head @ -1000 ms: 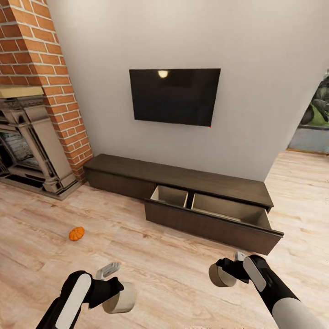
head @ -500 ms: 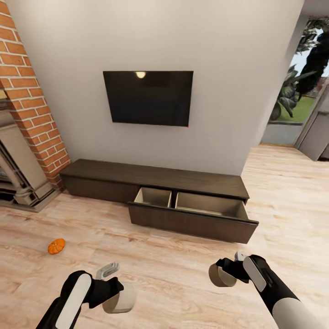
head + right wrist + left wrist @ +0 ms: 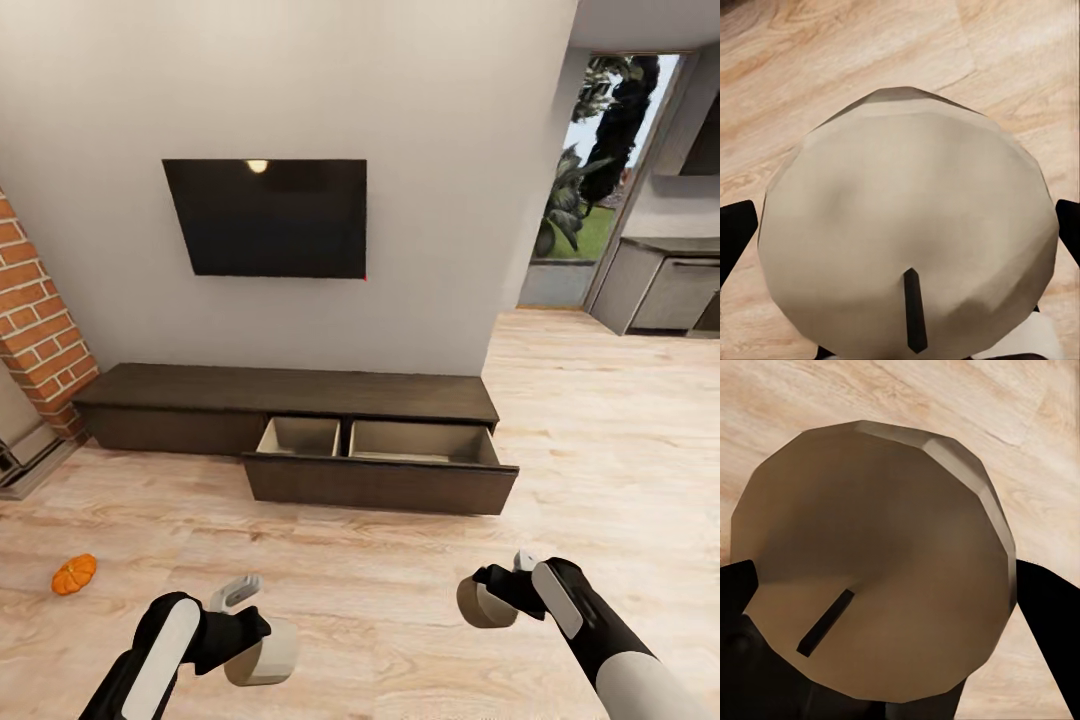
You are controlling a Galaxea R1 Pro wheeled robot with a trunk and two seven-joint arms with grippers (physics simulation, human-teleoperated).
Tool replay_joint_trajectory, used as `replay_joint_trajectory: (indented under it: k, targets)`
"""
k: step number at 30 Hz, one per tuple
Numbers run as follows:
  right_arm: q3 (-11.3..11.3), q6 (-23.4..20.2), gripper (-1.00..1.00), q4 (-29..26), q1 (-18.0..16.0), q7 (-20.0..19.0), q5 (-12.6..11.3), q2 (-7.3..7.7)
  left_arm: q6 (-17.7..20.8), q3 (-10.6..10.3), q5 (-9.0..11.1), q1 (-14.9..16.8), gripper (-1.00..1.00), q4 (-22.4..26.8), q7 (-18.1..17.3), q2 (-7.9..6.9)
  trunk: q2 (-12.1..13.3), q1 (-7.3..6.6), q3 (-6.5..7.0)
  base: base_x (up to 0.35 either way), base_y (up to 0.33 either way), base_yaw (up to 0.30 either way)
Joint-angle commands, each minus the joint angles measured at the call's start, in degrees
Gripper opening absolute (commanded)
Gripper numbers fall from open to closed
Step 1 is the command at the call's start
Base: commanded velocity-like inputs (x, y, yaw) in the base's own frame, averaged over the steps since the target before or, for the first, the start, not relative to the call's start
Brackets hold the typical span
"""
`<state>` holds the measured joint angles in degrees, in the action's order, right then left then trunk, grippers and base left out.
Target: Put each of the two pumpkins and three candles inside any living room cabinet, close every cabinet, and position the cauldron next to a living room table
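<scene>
Two candles [image 3: 262,652] gripped, view swung right, pumpkin [image 3: 74,574] unmoved

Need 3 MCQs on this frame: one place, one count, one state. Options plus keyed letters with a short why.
1. Where is the pumpkin?
A. in a drawer
B. on the floor
C. on the cabinet top

2. How many candles are held?
A. none
B. one
C. two

3. What state is the cabinet in?
A. all shut
B. drawer pulled out
C. top lifted

Key:
1 B, it lies on the floor at left.
2 C, left gripper and right gripper each grip one.
3 B, pale drawer interiors show.
</scene>
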<state>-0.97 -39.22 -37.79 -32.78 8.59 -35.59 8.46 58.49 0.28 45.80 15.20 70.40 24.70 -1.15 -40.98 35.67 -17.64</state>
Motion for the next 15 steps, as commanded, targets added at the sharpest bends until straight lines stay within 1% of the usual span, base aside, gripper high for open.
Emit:
replay_joint_trajectory:
  k: [1,11,13,15]
  targets:
    - [0.00,0.02,-1.00,-0.01,-0.01,0.02,-0.09,0.00,-0.06,-0.01,0.17,0.00,-1.00,0.00,0.00,0.00,0.42,-0.23,0.19,0.000,0.000,-0.280]
    - [0.00,0.06,-1.00,-0.01,-0.01,0.02,-0.09,-0.02,-0.10,-0.01,0.21,0.00,-1.00,0.00,0.00,0.01,4.43,-2.42,1.98,0.000,0.000,-0.279]
    - [0.00,0.15,-1.00,-0.05,-0.01,0.02,-0.06,0.00,-0.12,-0.01,0.24,0.00,-1.00,0.00,0.00,0.01,5.23,-2.86,2.32,0.000,0.000,-0.196]
    - [0.00,0.23,-1.00,-0.08,-0.01,0.02,-0.03,0.04,-0.13,-0.01,0.25,0.00,-1.00,0.00,0.00,0.01,6.03,-3.30,2.64,0.000,0.000,-0.085]
